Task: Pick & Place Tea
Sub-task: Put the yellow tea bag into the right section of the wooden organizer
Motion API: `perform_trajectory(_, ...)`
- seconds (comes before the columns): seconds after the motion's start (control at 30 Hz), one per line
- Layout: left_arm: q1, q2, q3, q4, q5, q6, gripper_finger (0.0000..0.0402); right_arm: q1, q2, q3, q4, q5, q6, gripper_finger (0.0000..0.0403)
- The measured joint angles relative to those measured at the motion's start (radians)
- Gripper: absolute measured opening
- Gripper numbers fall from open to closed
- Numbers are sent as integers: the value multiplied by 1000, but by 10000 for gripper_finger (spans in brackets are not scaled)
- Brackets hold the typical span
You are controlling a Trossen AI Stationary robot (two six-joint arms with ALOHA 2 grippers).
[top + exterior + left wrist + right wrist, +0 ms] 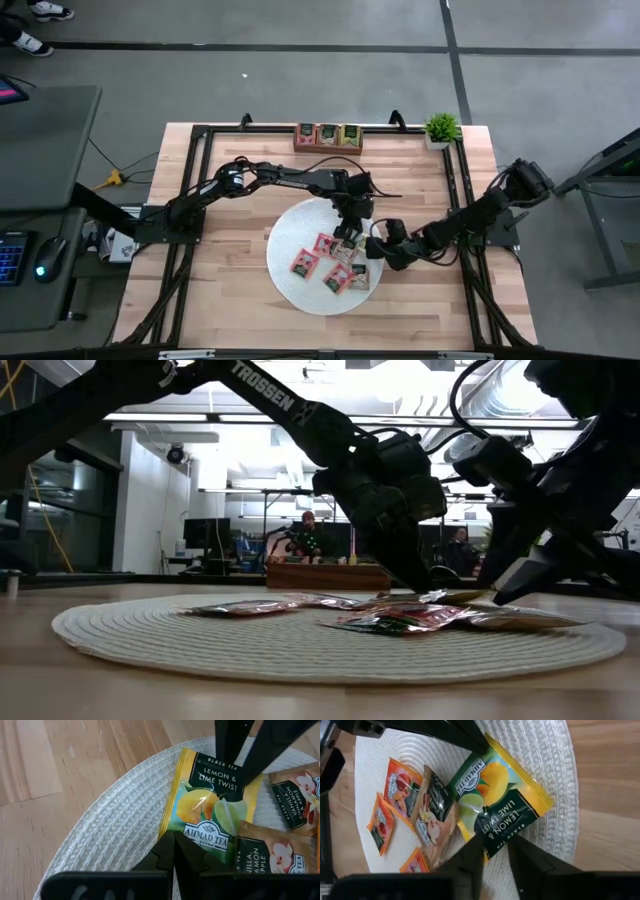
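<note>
A yellow-and-green lemon tea packet (210, 805) (495, 790) lies on the round white woven mat (290, 262) at the table's middle. Both grippers are at it. My left gripper (173, 836) (352, 234) is shut, with its tips on one corner. My right gripper (496, 845) (373, 245) has closed in on the opposite corner, at the dark label end. Several other red and orange tea packets (304, 263) (400, 795) lie flat on the mat beside it. My left gripper rests its shut fingertips on the packet's corner (181, 831) beside the brand mark. It slants down from the table's far left. Whether any foil sits between the fingers I cannot tell. My right gripper has the corner of the dark label end (492, 836) between its two fingers, one on each side, with a narrow gap left. It slants down from the table's right. The packet bulges, one edge raised off the mat.
A brown wooden tray (328, 136) with packets standing in it sits at the table's far edge. A small potted plant (441, 128) stands at the far right corner. A black frame (200, 180) runs around the table. Bare wood lies around the mat.
</note>
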Motion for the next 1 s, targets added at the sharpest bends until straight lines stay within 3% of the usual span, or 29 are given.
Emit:
perform_trajectory(0.2, 0, 0, 0, 0, 0, 0, 0, 0, 0, 0, 0, 12, -29, 8)
perform_trajectory(0.7, 21, -10, -2, -13, 29, 0, 1, 0, -1, 0, -10, 19, -83, 1)
perform_trajectory(1.0, 43, -7, 178, -272, -17, 97, 1, 1, -2, 0, -17, 5, -105, 1)
